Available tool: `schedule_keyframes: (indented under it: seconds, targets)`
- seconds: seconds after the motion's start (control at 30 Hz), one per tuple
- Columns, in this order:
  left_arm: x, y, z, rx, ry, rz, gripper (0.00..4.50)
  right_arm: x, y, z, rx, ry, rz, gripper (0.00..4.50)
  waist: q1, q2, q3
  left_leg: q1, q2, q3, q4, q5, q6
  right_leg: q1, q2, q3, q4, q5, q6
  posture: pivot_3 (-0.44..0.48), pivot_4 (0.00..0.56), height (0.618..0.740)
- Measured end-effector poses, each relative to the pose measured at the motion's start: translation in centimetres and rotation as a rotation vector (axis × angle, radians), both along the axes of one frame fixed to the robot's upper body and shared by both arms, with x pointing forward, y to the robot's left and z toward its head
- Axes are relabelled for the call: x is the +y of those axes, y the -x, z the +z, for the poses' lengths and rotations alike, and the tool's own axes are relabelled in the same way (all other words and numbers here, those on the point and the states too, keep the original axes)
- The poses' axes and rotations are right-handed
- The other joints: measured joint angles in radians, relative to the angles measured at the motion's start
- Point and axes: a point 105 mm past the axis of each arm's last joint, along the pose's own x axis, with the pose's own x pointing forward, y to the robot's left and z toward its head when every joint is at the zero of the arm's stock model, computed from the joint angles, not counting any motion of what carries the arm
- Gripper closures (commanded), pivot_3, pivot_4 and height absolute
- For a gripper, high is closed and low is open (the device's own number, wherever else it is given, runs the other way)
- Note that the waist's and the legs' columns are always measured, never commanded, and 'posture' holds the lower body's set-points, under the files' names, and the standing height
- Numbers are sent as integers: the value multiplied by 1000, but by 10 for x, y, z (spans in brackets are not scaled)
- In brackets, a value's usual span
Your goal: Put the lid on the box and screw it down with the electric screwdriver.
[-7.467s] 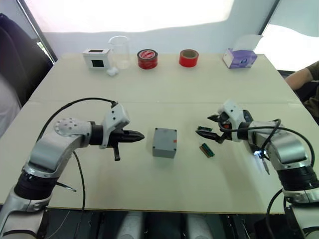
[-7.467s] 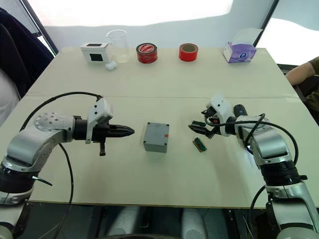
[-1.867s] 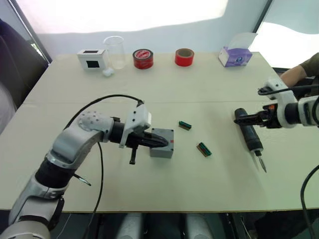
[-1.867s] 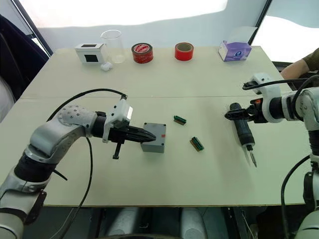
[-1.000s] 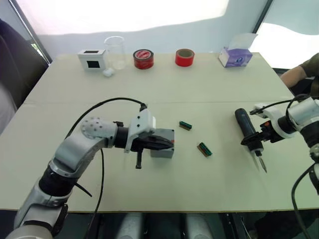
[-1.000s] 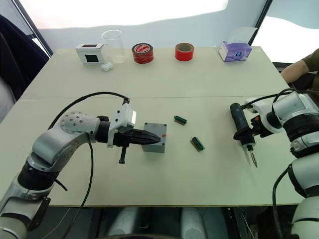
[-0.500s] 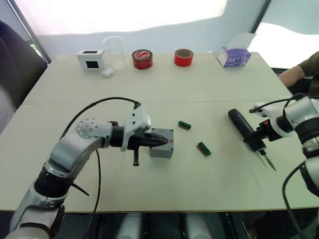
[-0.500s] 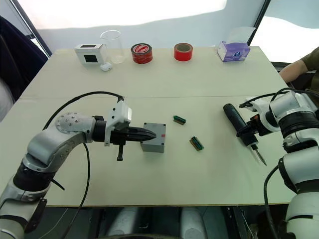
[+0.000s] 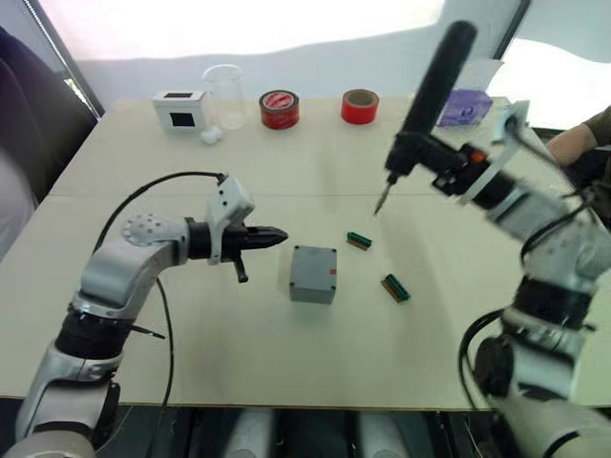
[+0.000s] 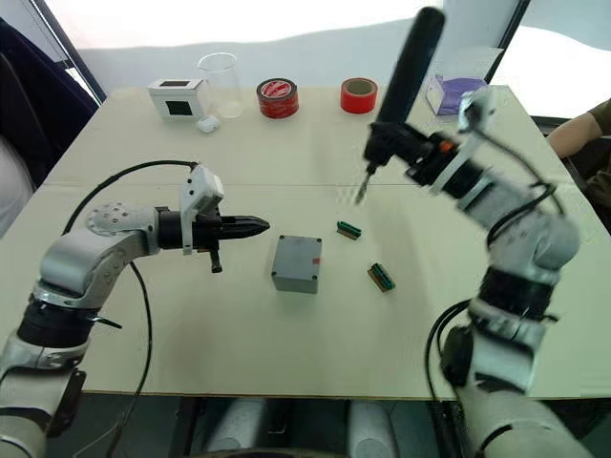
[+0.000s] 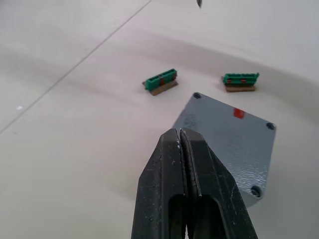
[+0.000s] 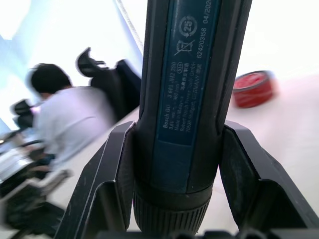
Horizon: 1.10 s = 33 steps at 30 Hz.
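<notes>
The right gripper point(image 12: 184, 199) is clamped round the electric screwdriver point(image 9: 431, 81), which it holds high over the table point(image 9: 315, 372) with the bit angled down, I'd guess so the tip can be brought onto a screw hole from above. The bit hangs behind and to the right of the box point(image 9: 314, 274), well apart from it, not yet over a corner.

The grey box sits mid-table with the lid point(image 11: 227, 130) apparently already on top: the left wrist view shows a flat grey face with a small red mark and holes at three visible corners, the fourth hidden behind the fingers. Whether screws sit in them I cannot tell.

The left gripper point(image 9: 274, 235) has its fingers pressed together, holding nothing, and hovers just beside the box on its left, probably ready to steady it.

Two small green connector blocks point(image 9: 358, 239) point(image 9: 395, 286) lie to the right of the box. Along the far edge: one white box with a black window point(image 9: 181, 109), one clear beaker point(image 9: 225, 95), two rolls of red tape point(image 9: 281, 110) point(image 9: 360, 105) and one purple tissue box point(image 9: 465, 105).
</notes>
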Motion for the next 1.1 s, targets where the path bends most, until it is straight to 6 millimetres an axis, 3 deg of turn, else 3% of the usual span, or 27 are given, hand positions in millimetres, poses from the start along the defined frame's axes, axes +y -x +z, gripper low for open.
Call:
schedule_keyframes:
  seconds: [0.2, 0.4, 0.5, 0.67, 1.1]
  targets:
    - [-17, 6, -8, 20, -9, -46, 4500, 36, 21, 0, -124, 30, 8, 2680, 0, 0, 0, 0, 0, 0, 3, 0, 0, -1, 1, 0, 7, 0, 0, 0, 150, 740]
    - [-26, 5, -22, -10, -107, -80, 4500, 52, 24, -29, -119, 113, 7, 2680, -2, 0, 0, 1, 0, 0, 3, 0, 1, -1, 1, 0, 7, 0, -1, 0, 150, 740]
    - [-28, 3, -26, -15, -115, -84, 4500, 57, 25, -29, -152, 136, 4, 2680, -4, 0, 0, 1, 0, 0, 3, 0, 1, -1, 2, 0, 7, 0, -1, 0, 150, 740]
    - [-33, -1, -36, -56, -168, -97, 4500, 65, 25, -48, -144, 169, 2, 2680, -4, -1, 0, 3, 0, 0, 3, -2, 4, 0, 2, 0, 7, 0, -1, 0, 150, 740]
    - [-34, -1, -38, -52, -168, -111, 4500, 64, 22, -49, -230, 224, -59, 2680, -2, -1, -1, 5, 1, -1, 3, -3, 5, 2, 2, 0, 7, -1, -1, 0, 150, 740]
